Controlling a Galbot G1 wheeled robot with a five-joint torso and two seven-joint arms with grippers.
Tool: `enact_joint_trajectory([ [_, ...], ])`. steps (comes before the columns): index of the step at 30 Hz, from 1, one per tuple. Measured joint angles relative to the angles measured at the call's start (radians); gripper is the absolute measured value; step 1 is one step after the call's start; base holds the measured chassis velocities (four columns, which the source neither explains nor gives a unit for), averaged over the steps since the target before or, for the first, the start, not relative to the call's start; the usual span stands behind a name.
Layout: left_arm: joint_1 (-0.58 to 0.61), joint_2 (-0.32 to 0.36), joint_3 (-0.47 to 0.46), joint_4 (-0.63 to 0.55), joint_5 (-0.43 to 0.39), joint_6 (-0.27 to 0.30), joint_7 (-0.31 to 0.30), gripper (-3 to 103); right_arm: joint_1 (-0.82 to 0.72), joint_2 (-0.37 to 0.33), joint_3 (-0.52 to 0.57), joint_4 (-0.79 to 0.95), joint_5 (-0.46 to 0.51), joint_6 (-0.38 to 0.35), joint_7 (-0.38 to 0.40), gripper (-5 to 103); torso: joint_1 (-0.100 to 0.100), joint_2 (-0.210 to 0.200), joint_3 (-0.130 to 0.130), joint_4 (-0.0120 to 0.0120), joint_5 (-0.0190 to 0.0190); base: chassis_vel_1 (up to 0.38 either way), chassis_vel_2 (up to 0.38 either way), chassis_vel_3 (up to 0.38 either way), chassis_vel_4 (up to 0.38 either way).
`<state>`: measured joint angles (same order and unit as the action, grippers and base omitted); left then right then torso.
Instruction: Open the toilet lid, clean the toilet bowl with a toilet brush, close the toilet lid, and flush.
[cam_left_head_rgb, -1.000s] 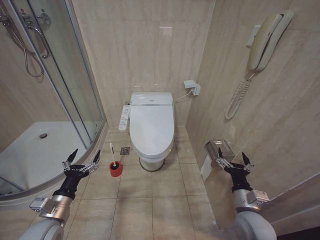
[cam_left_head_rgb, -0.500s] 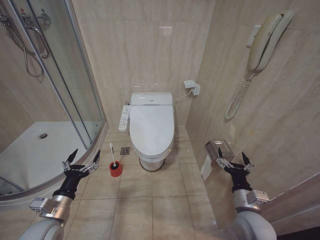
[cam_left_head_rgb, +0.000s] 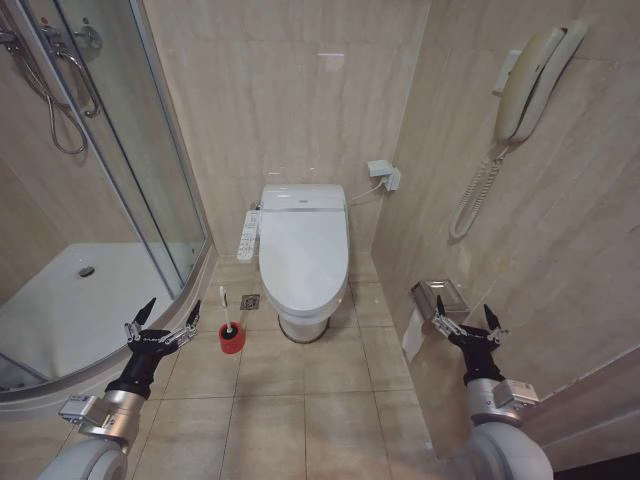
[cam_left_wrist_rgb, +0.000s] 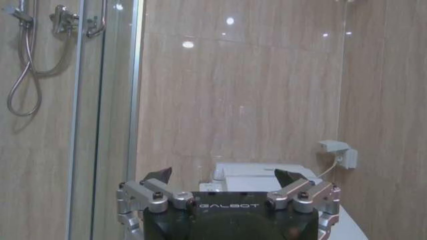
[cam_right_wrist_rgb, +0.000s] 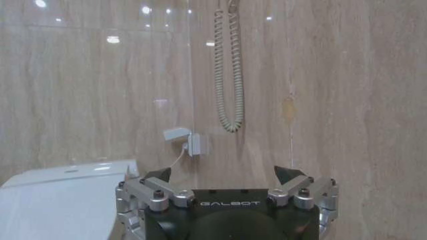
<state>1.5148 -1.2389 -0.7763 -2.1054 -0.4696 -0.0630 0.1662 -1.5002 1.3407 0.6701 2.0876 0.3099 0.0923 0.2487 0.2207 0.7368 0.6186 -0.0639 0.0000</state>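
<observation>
Grippers: left gripper (cam_left_head_rgb: 162, 322) at lower left of the head frame, right gripper (cam_left_head_rgb: 469, 322) at lower right; both have jaws apart and hold nothing.
Toilet brush (cam_left_head_rgb: 225, 309): to the right of the left gripper, near it; thin white handle stands in a red cup (cam_left_head_rgb: 232, 339) on the floor. Probably light and stiff; best held high on the handle.
Toilet lid (cam_left_head_rgb: 303, 257): centre of the frame, closed on the toilet. Glossy plastic, likely slippery and hinged at the far end; I would lift under its near front edge.
Toilet bowl: hidden under the lid.
</observation>
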Motion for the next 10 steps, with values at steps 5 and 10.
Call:
enact_joint_trajectory([
  [5, 0.0, 0.0, 0.0, 0.0, 0.0, 0.0, 0.0, 100, 0.0, 0.0, 0.0, 0.0, 0.0, 0.0, 0.0, 100, 0.0, 0.0, 0.0, 0.0, 0.0, 0.0, 0.0, 0.0, 0.0],
  [10, 0.0, 0.0, 0.0, 0.0, 0.0, 0.0, 0.0, 100, 0.0, 0.0, 0.0, 0.0, 0.0, 0.0, 0.0, 100, 0.0, 0.0, 0.0, 0.0, 0.0, 0.0, 0.0, 0.0, 0.0],
])
